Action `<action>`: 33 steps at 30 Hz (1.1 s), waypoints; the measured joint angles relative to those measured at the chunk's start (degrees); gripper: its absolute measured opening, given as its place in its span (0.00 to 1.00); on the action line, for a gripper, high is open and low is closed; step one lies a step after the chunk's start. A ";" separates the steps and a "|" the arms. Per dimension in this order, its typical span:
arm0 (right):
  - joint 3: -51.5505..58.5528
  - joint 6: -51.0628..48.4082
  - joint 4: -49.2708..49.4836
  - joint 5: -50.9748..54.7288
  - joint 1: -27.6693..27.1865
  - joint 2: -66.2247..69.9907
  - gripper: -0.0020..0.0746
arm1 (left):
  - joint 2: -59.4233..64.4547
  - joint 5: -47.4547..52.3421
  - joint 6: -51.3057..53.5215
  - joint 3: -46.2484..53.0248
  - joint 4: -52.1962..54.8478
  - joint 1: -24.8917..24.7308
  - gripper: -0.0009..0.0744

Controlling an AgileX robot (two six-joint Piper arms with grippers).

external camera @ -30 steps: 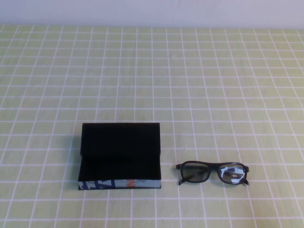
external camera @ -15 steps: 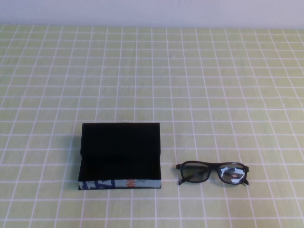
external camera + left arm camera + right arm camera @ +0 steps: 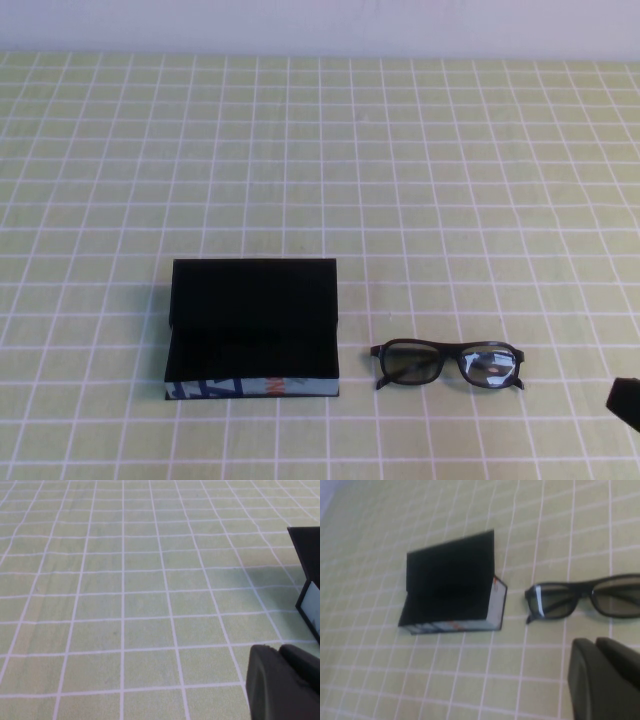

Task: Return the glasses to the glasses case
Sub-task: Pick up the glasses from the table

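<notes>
Glasses (image 3: 447, 364) beside boxy glasses case (image 3: 253, 330); right gripper (image 3: 605, 680) closed, left gripper (image 3: 282, 682) seemingly closed.

Matte black, rounded plastic fingers are seen on the left gripper (image 3: 282, 682) and the right gripper (image 3: 605, 677), two blunt, smooth pads side by side on each.

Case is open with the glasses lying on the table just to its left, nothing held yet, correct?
Not quite: the high view shows the glasses to the right of the case, not its left. The rest stands: the case is open and the glasses lie on the table, unheld. The right pincer, shut, is near the glasses; the left pincer hangs beside the case.
</notes>
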 joint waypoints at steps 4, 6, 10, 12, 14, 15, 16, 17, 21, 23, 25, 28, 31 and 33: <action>-5.52 -4.09 -0.49 6.49 0.00 12.45 0.01 | 0.00 0.00 0.00 0.00 0.00 0.00 0.01; -8.56 -6.51 -0.57 10.20 0.00 18.40 0.01 | 0.00 0.00 0.00 0.00 0.00 0.00 0.01; -15.85 -10.28 -1.78 14.71 0.00 30.42 0.01 | 0.00 0.00 0.00 0.00 0.00 0.00 0.01; -19.63 -10.84 -4.29 15.75 0.56 35.18 0.01 | 0.00 0.00 0.00 0.00 0.00 0.00 0.01; -22.93 -10.63 -7.36 16.13 2.16 38.74 0.01 | 0.00 0.00 0.00 0.00 0.00 0.00 0.01; -24.63 -10.31 -9.13 16.36 3.46 40.45 0.01 | 0.00 0.00 0.00 0.00 0.00 0.00 0.01; -25.92 -9.80 -11.00 16.65 4.65 41.69 0.01 | 0.00 0.00 0.00 0.00 0.00 0.00 0.01; -27.49 -9.22 -12.86 16.87 6.29 43.11 0.01 | 0.00 0.00 0.00 0.00 0.00 0.00 0.01; -32.73 -8.04 -19.01 17.55 13.89 47.95 0.01 | 0.00 0.00 0.00 0.00 0.00 0.00 0.01; -35.22 -8.27 -22.27 18.29 17.47 50.10 0.01 | 0.00 0.00 0.00 0.00 0.00 0.00 0.01; -37.33 -10.11 -26.19 19.79 20.81 52.32 0.01 | 0.00 0.00 0.00 0.00 0.00 0.00 0.01; -39.89 -16.12 -30.69 22.73 25.05 55.77 0.01 | 0.00 0.00 0.00 0.00 0.00 0.00 0.01; -41.27 -22.10 -33.05 23.38 26.71 58.82 0.01 | 0.00 0.00 0.00 0.00 0.00 0.00 0.01; -41.51 -25.23 -34.12 23.12 26.81 60.38 0.01 | 0.00 0.00 0.00 0.00 0.00 0.00 0.01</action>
